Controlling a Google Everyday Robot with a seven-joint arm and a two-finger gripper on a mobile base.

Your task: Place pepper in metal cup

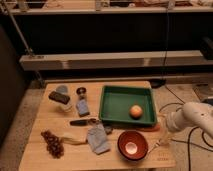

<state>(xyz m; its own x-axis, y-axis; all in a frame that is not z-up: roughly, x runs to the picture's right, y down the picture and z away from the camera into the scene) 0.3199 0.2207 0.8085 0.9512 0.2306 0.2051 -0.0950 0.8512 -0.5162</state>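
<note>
The pepper (152, 128), slim and orange-red, lies on the wooden table (60, 162) just in front of the green tray's right front corner. The metal cup (81, 92), small and dark, stands far off at the back left of the table. My white arm (194, 116) reaches in from the right edge. Its gripper (163, 139) hangs low over the table's right front corner, just right of and below the pepper, open with nothing in it.
A green tray (116, 100) holds a round orange fruit (135, 111). A red-brown bowl (132, 146) with white inside sits front centre. Grapes (52, 144), a grey-blue pouch (97, 138), a dark utensil (82, 121), a blue packet (82, 107) and a dark block (59, 97) fill the left half.
</note>
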